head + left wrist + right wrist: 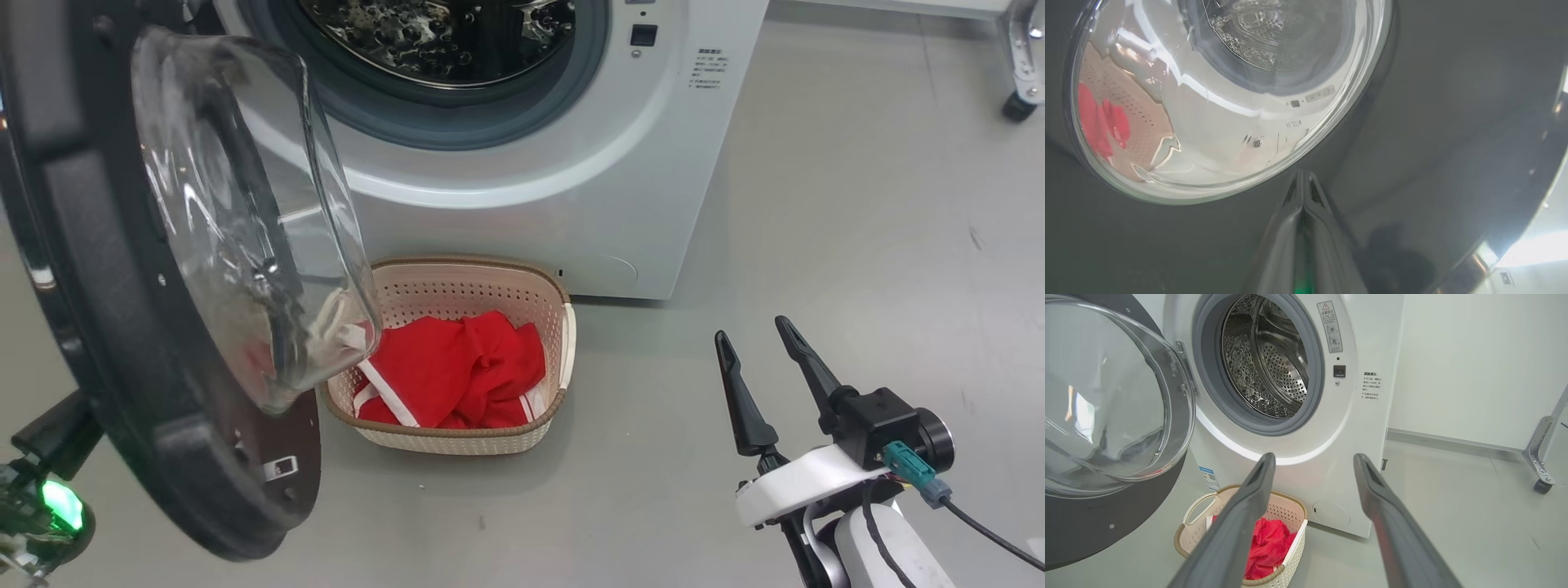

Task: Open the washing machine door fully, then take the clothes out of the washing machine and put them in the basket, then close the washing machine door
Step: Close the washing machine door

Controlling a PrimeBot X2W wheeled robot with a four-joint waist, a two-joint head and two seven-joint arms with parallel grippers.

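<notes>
One washing machine (522,212), one washing machine door (106,327), one basket (457,282), one heap of clothes (465,367) of untellable number, and two grippers, left gripper (1303,175) and right gripper (751,327), are counted.

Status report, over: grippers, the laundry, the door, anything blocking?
Left gripper shut, tips against the door. Right gripper open, holding nothing. Clothes in the basket; door open, drum looks empty. Nothing seen blocking the opening.
</notes>
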